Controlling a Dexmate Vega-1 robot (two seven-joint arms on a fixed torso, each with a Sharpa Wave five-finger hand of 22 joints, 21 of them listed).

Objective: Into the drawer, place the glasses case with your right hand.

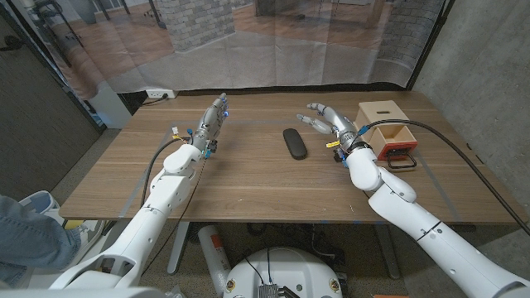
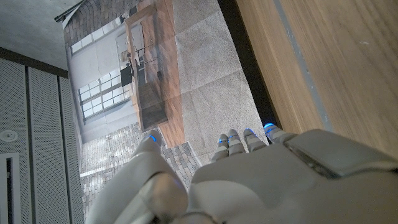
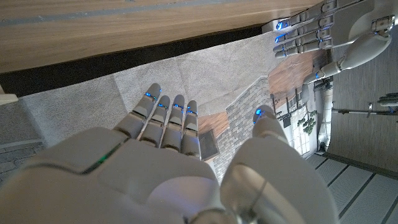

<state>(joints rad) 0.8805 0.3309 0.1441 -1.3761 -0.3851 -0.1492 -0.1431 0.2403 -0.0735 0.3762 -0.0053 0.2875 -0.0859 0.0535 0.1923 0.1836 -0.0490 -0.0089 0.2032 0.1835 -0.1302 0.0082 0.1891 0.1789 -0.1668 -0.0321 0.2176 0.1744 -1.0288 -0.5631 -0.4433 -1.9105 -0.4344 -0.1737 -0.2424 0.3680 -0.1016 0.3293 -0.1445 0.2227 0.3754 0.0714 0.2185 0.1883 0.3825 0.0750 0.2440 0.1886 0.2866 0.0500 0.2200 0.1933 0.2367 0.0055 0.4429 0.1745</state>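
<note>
My right robot hand (image 1: 325,121) hovers with fingers apart; the glasses case (image 1: 295,142) lies on the worktop (image 1: 248,178) near its eight o'clock, long axis eleven-to-five; drawer (image 1: 391,140) at its four

- The head view looks steeply down from above the desk (image 1: 248,178), facing outward over both arms, which enter from the bottom corners, toward a printed backdrop (image 1: 248,41) behind the far edge.
- The left wrist view sits very close behind the left robot hand (image 2: 261,180), turned so that the desk runs along one corner, facing the backdrop.
- The right wrist view sits just behind the right robot hand (image 3: 161,168), also turned, with the desk overhead.
- All three share the desk edge and backdrop; the right wrist view also catches the left robot hand.
</note>
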